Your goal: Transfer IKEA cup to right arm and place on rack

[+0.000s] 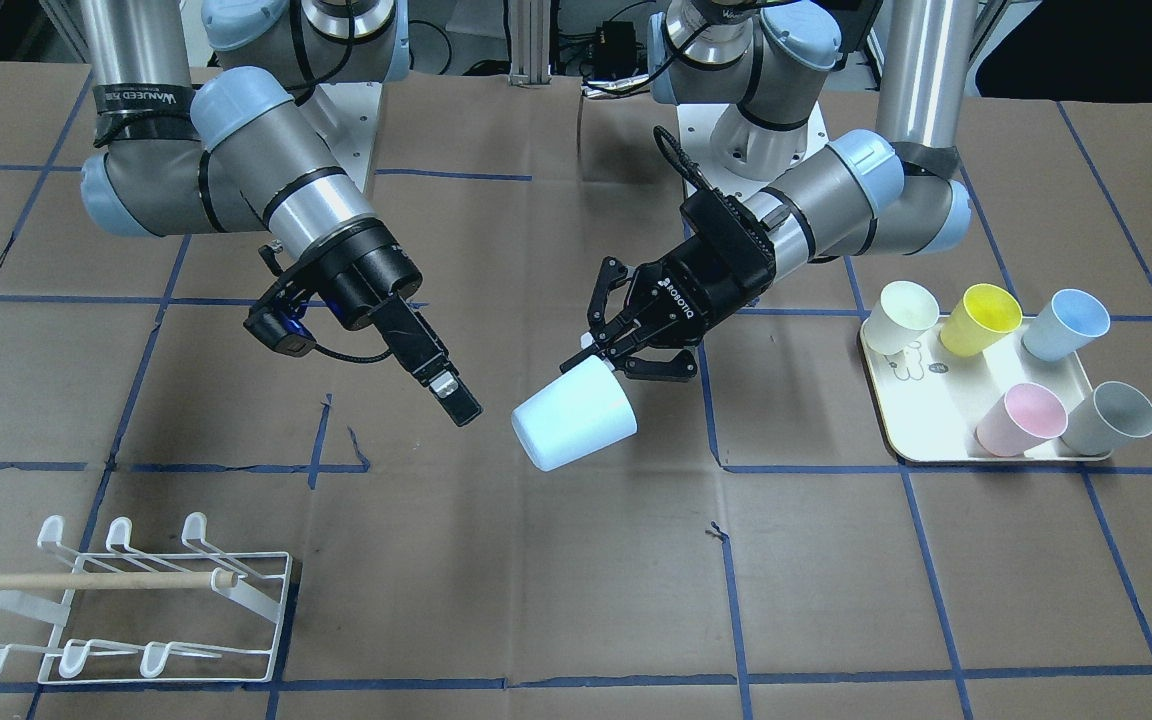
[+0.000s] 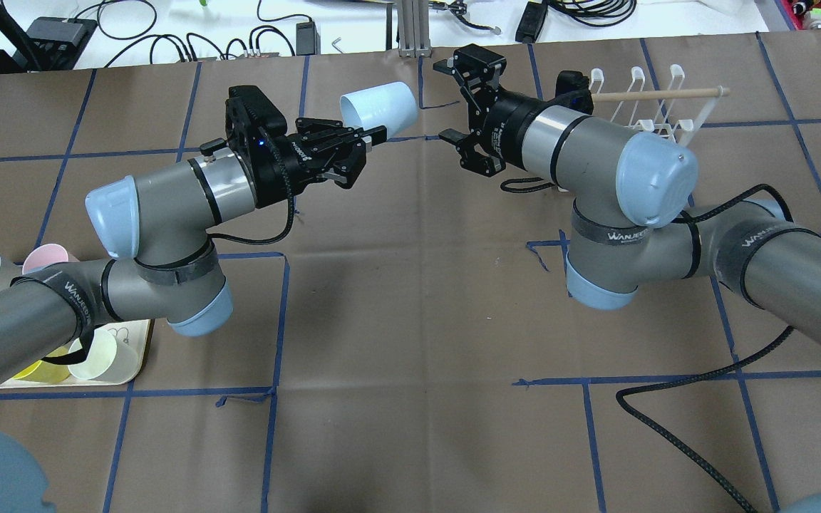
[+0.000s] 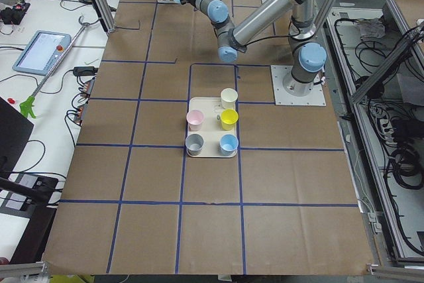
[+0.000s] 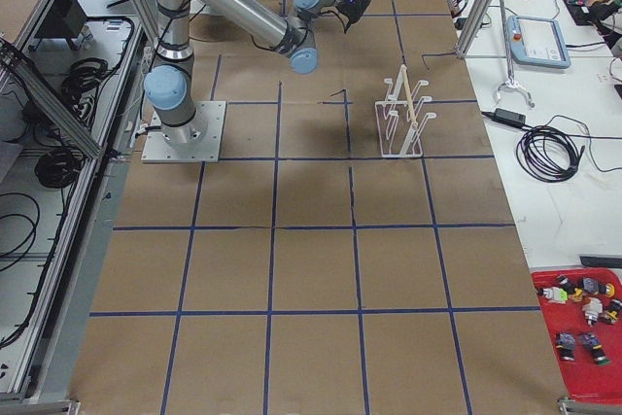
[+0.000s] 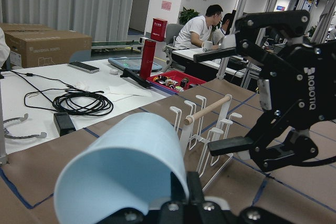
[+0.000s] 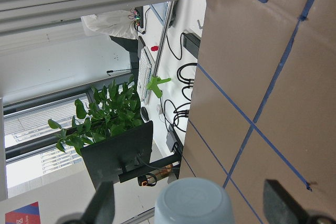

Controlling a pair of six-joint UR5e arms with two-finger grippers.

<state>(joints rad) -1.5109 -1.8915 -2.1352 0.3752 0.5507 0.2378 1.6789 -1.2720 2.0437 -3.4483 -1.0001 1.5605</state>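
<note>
My left gripper [image 2: 366, 139] is shut on the rim of a pale-blue IKEA cup [image 2: 380, 108] and holds it on its side above the table, base towards the right arm. The cup also shows in the front view [image 1: 573, 413] and the left wrist view [image 5: 126, 166]. My right gripper [image 2: 447, 100] is open and empty, a short way from the cup's base without touching it. In the right wrist view the cup's base [image 6: 194, 201] lies centred between the spread fingers [image 6: 102, 203]. The white wire rack [image 1: 136, 600] with its wooden dowel stands empty beyond the right arm.
A cream tray [image 1: 936, 430] on the left arm's side holds several cups: cream [image 1: 908, 315], yellow [image 1: 981, 318], blue [image 1: 1066, 325], pink [image 1: 1021, 418] and grey [image 1: 1111, 418]. A black cable [image 2: 674, 427] hangs above the table from the right arm.
</note>
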